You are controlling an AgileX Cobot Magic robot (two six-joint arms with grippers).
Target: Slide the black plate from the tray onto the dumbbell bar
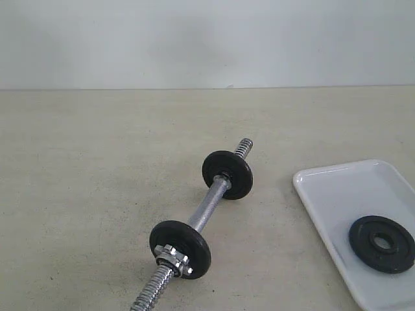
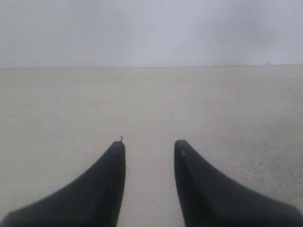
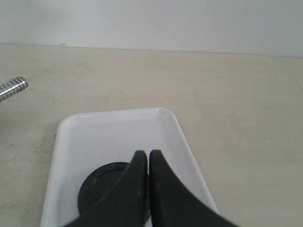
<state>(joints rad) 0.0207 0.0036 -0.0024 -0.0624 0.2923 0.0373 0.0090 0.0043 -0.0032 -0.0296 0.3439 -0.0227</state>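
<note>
Hovering over black plate (image 3: 100, 187) in tray (image 3: 118, 135), R claw (image 3: 144, 154) clenched; L claw (image 2: 149, 145) spread above table (image 2: 151, 94).

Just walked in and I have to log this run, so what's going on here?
A two-armed robot is set to load a dumbbell bar that lies on the table with two black plates already on it. A third black plate lies flat in the white tray, not yet picked up. The right gripper, shut, is aimed toward it; the left gripper is open and holds nothing.
</note>
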